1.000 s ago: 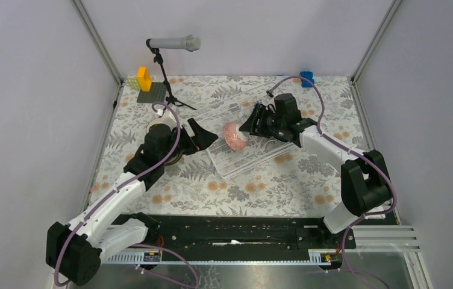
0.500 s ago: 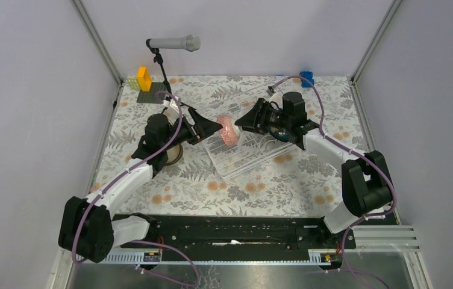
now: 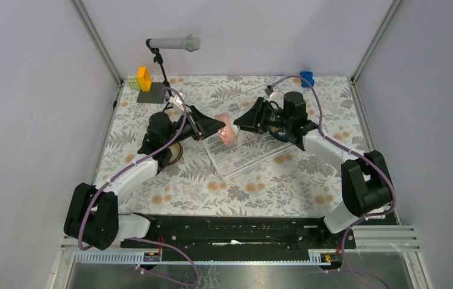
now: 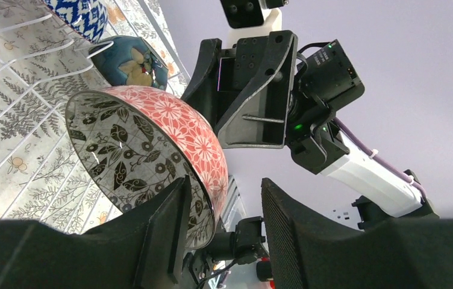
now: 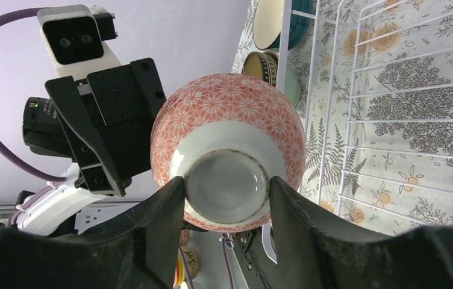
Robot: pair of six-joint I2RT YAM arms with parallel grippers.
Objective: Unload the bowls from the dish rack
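Observation:
My right gripper point(image 5: 227, 192) is shut on the foot ring of the pink bowl point(image 5: 230, 120) and holds it on its side above the left end of the white wire dish rack point(image 3: 254, 153). From above, the pink bowl point(image 3: 229, 129) hangs between the two grippers. My left gripper point(image 4: 224, 229) is open, with the bowl's rim point(image 4: 209, 198) between its fingers: one finger inside the patterned bowl, the other outside and apart from it. The blue-white zigzag bowl point(image 4: 76, 15) and the dark teal bowl point(image 4: 131, 60) sit in the rack.
Other bowls point(image 3: 174, 152) stand on the flowered table left of the rack, under my left arm; two point(image 5: 269, 42) show in the right wrist view. A microphone on a stand point(image 3: 173, 43) and a grey baseplate with yellow bricks point(image 3: 149, 90) are at the back left.
My right gripper has carried the pink bowl up and to the left. My left gripper has swung right to meet it, and its fingers now straddle the rim.

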